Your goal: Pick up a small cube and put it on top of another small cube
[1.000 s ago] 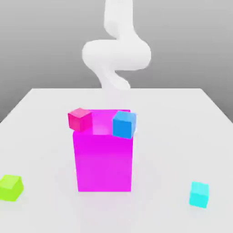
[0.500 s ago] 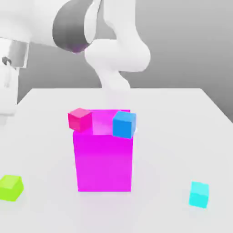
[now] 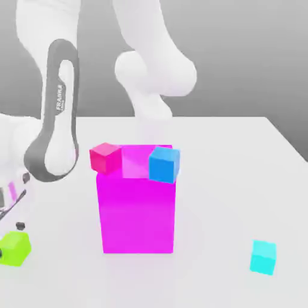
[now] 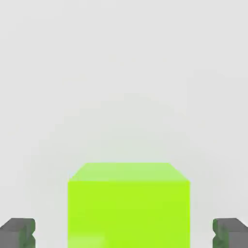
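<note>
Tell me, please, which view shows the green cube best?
The hand view: the green cube sits large and central, with gaps to both fingertips. The exterior view shows it small at its left edge, beneath the arm.

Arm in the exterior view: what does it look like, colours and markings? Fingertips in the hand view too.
The arm has smooth, rounded white link shells with dark grey bands at the joints. One grey band carries white "FRANKA" lettering running lengthwise. No cables visible. In the hand view the gripper has dark grey, blocky fingertips.
</note>
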You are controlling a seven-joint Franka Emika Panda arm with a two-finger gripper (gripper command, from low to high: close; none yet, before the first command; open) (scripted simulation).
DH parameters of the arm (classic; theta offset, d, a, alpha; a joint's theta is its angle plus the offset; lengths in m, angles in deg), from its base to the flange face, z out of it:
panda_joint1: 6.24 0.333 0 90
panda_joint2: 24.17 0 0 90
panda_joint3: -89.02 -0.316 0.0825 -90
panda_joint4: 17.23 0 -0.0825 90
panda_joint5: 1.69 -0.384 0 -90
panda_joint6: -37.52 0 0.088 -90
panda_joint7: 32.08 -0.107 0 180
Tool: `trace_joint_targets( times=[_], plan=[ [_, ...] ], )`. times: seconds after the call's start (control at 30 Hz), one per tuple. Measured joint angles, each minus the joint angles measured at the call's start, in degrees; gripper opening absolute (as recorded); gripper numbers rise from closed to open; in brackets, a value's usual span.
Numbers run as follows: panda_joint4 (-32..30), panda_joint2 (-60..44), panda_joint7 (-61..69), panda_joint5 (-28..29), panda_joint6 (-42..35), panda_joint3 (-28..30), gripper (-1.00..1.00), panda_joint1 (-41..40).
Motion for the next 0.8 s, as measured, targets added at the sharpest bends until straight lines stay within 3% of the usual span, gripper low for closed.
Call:
trace_joint_targets(
  times=[0.17, 0.4, 0.8],
  plan=[
    [0.1, -0.5, 0.0, 0.0, 0.4, -0.1, -1.00, -0.1],
    [0.7, 7.7, 0.1, 2.5, -9.5, 0.5, -1.00, 1.4],
    [-0.9, 13.2, -19.7, 3.9, -13.8, -14.1, -1.00, 22.3]
  ],
)
